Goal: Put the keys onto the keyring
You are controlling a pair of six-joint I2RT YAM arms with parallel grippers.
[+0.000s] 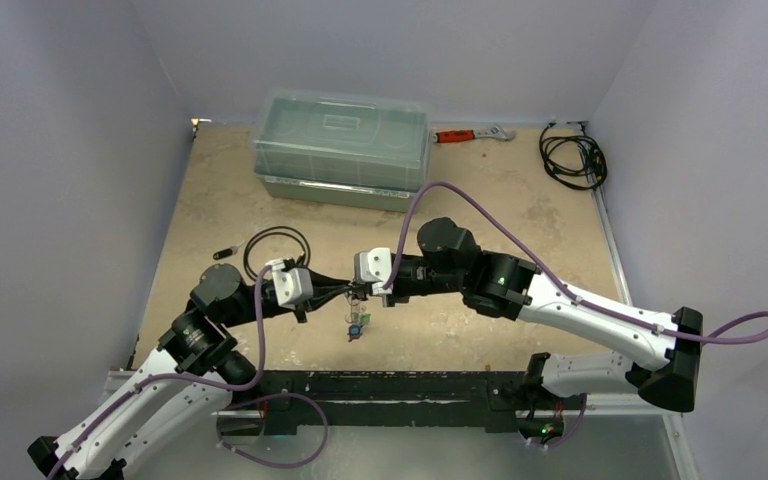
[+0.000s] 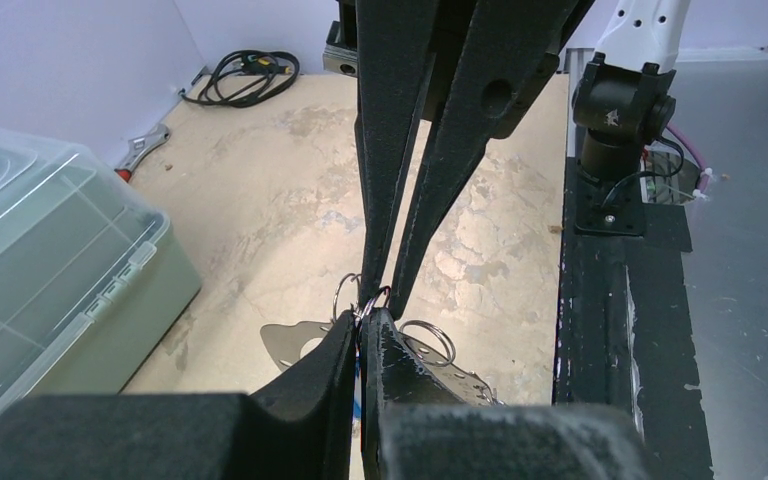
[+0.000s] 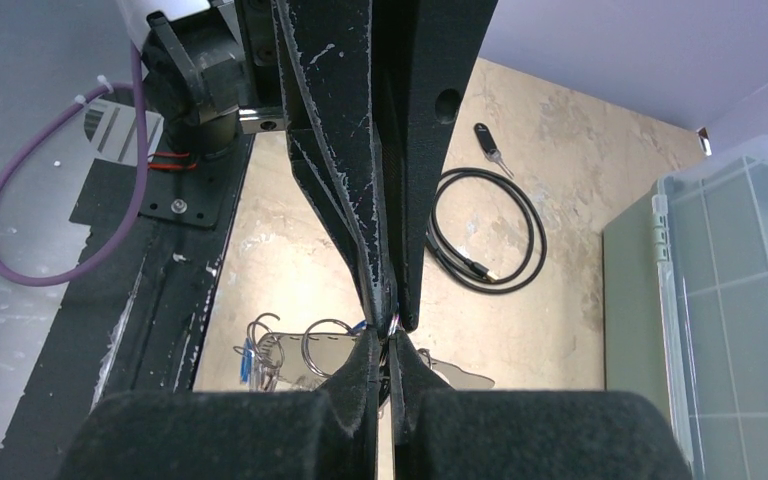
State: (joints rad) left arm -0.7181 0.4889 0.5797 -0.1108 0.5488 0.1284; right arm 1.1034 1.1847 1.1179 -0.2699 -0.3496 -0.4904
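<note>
My two grippers meet tip to tip over the near middle of the table. The left gripper [image 1: 338, 291] [image 2: 368, 318] is shut on a small wire ring [image 2: 345, 292] that curls out beside its tips. The right gripper [image 1: 364, 291] [image 3: 390, 342] is shut too, pinching the same thin wire from the other side. Just beneath them is the flat silver-grey keyring [image 2: 438, 365] [image 3: 345, 352] with small holes along its rim; I cannot tell whether it rests on the table. Keys with blue tags [image 3: 248, 358] [image 1: 357, 325] are bunched at its near end.
A clear lidded plastic box [image 1: 340, 145] stands at the back. An orange-handled wrench [image 1: 472, 134] and a black cable coil [image 1: 572, 160] lie at the back right. A thin black cable loop [image 1: 278, 245] and a black fob [image 1: 225, 251] lie at the left.
</note>
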